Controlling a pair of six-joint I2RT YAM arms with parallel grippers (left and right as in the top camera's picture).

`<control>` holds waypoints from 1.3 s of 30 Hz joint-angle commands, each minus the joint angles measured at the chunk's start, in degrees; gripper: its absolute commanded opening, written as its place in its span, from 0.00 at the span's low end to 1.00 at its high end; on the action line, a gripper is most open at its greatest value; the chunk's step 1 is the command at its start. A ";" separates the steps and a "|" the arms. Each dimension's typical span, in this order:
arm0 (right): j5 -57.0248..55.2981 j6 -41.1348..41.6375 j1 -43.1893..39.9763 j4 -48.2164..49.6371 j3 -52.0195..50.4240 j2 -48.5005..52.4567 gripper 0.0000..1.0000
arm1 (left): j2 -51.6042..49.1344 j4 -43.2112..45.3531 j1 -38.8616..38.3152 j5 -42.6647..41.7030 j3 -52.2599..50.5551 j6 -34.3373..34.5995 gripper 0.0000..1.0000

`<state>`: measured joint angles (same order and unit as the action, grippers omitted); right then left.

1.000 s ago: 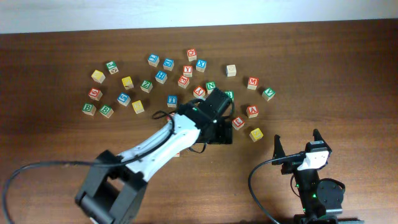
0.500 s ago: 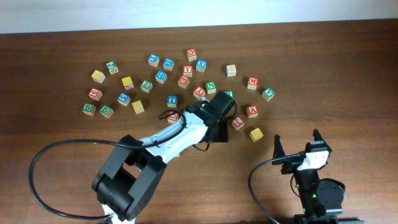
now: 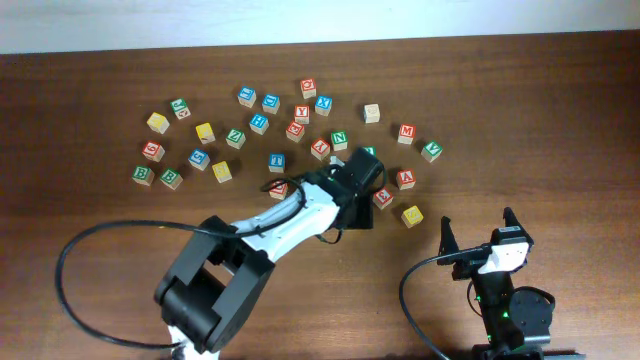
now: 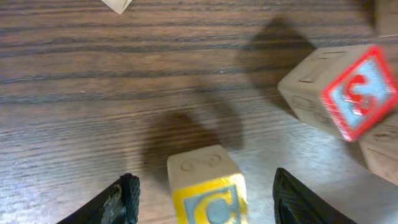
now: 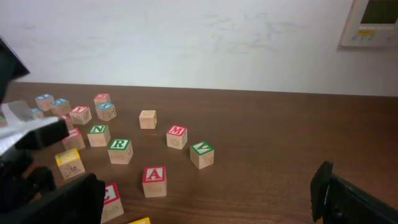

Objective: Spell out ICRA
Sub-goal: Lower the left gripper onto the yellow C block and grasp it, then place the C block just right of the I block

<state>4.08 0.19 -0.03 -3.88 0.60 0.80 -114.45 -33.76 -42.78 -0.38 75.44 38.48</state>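
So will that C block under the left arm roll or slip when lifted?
The C block is a flat-sided cube, so it probably won't roll. It looks like bare wood, likely rigid and light. Its smooth faces might slip under an off-centre squeeze.

Office-like room (wall control panel, wooden table).

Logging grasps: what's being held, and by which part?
Cannot tell: the C block sits between the left fingers, gaps showing either side. Right fingers open, empty.
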 commanded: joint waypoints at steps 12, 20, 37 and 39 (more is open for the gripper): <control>0.15 0.04 -0.37 -0.37 -0.28 -0.44 0.98 | -1.88 -1.66 -0.09 4.35 0.48 -0.79 0.38; 0.13 0.04 -0.37 -0.37 -0.28 -0.44 0.98 | -1.88 -1.42 -0.04 6.49 0.87 -5.57 0.37; 0.15 0.04 -0.37 -0.37 -0.28 -0.44 0.98 | -1.90 -5.01 -0.11 6.21 3.04 -9.86 0.34; 0.15 0.04 -0.37 -0.37 -0.28 -0.44 0.98 | -1.90 -5.31 -0.09 6.25 3.04 -10.12 0.33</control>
<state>4.08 0.16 -0.03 -3.88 0.60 0.80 -115.31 -38.68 -42.78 4.99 77.32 30.50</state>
